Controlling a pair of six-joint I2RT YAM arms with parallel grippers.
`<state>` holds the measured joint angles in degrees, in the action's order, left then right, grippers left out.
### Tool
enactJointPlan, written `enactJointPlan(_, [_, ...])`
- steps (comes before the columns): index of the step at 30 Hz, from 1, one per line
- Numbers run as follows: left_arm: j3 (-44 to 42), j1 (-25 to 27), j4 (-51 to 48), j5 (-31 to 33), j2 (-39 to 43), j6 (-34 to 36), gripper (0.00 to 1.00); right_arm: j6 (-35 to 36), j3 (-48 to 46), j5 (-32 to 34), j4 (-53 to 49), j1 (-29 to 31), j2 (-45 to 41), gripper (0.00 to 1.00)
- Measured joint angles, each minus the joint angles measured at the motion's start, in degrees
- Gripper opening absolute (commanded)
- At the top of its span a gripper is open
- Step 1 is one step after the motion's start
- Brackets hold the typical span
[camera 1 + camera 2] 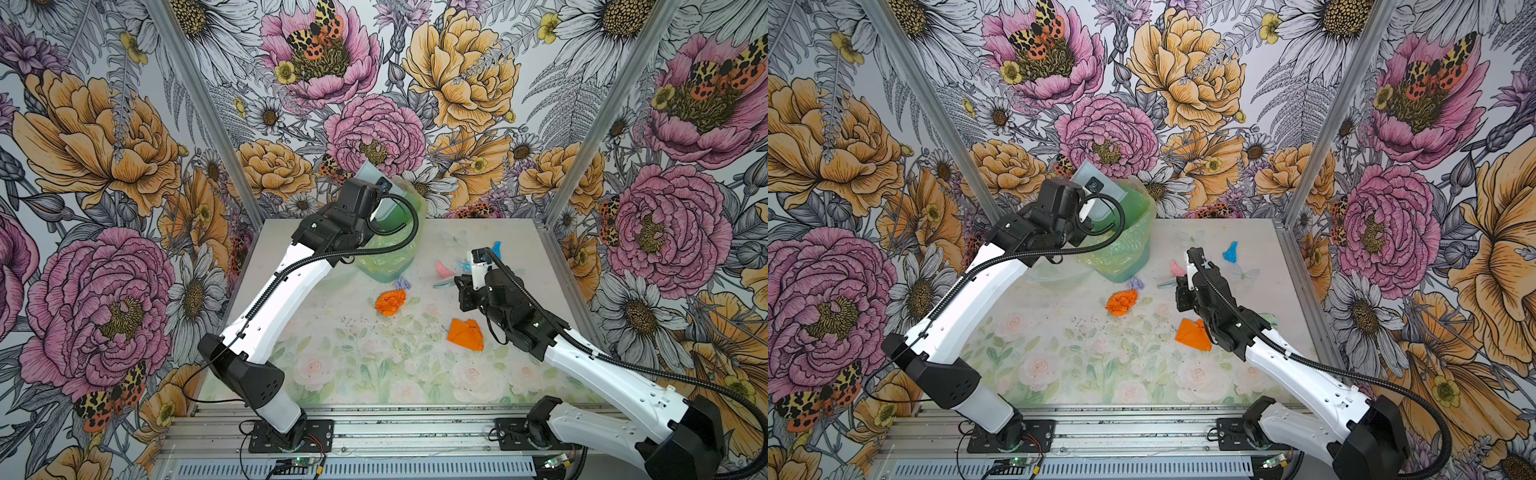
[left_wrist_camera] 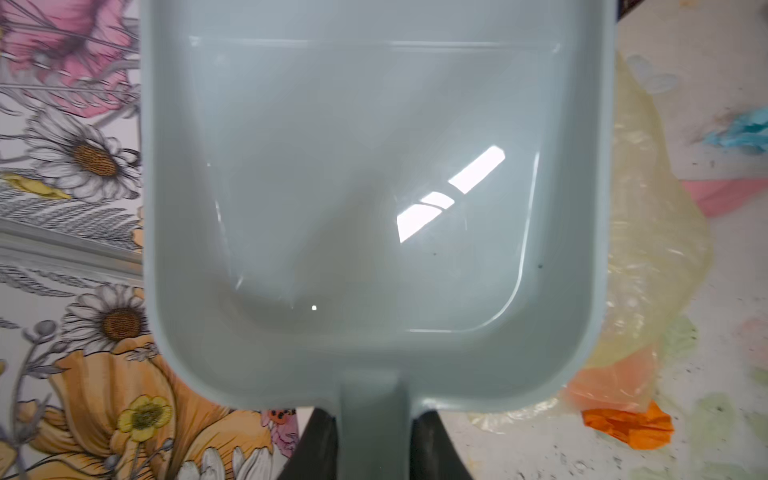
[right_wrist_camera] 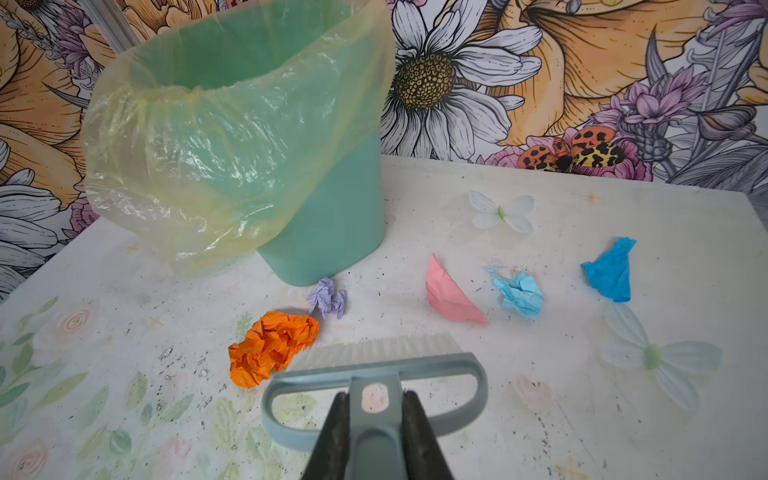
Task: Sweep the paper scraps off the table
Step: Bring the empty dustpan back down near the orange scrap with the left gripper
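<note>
Paper scraps lie on the table (image 1: 374, 374): a crumpled orange one (image 1: 390, 302) (image 3: 272, 347), a flatter orange one (image 1: 466, 335), a lilac one (image 3: 327, 303), a pink one (image 3: 451, 297), a pale blue one (image 3: 519, 293) and a blue one (image 3: 611, 274). My left gripper (image 2: 372, 424) is shut on the handle of the grey-blue dustpan (image 2: 374, 187), raised over the bin; its tray holds only dark specks. My right gripper (image 3: 376, 399) is shut on the brush (image 3: 374, 365), whose bristles are held in the air above the table.
The green bin (image 1: 399, 249) with a yellowish bag liner stands at the back of the table, left of the scraps. Flowered walls and aluminium posts (image 1: 582, 137) close in three sides. Both arm bases (image 1: 291, 432) are bolted to the front rail.
</note>
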<state>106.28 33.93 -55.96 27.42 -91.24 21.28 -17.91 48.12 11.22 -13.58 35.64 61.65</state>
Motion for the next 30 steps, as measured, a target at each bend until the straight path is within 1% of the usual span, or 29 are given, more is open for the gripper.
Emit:
enactJointPlan(4, [-11.32, 1.01, -0.35, -5.20, 5.31, -6.19, 0.17, 0.00, 1.44, -1.16, 1.01, 0.00, 2.34, 0.00])
enactJointPlan(7, [-19.12, 1.84, -0.59, -8.07, 11.39, -10.71, 0.18, 0.63, 1.66, -3.06, 3.08, 0.17, 3.72, 0.00])
enactJointPlan(9, [-23.28, 2.36, -0.70, -9.68, 15.72, -13.64, 0.18, 1.11, 1.64, -4.04, 4.37, 0.63, 4.20, 0.00])
enactJointPlan(15, [-35.89, 3.58, -0.76, -14.05, 30.05, -22.99, 0.18, 1.51, 1.07, -5.55, 12.55, 2.97, 5.40, 0.00])
enactJointPlan(17, [-39.21, 4.66, -0.76, -14.73, 32.98, -25.35, 0.18, 1.49, 1.05, -5.51, 14.62, 3.52, 6.47, 0.00])
enactJointPlan(21, [-43.95, 7.56, -0.72, -15.58, 34.95, -29.44, 0.18, 1.49, 1.05, -5.25, 17.27, 4.68, 10.23, 0.00])
enactJointPlan(30, [-50.38, 10.08, 0.28, -18.32, 34.84, -36.35, 0.19, 1.49, 1.29, -3.52, 19.08, 6.49, 16.57, 0.00])
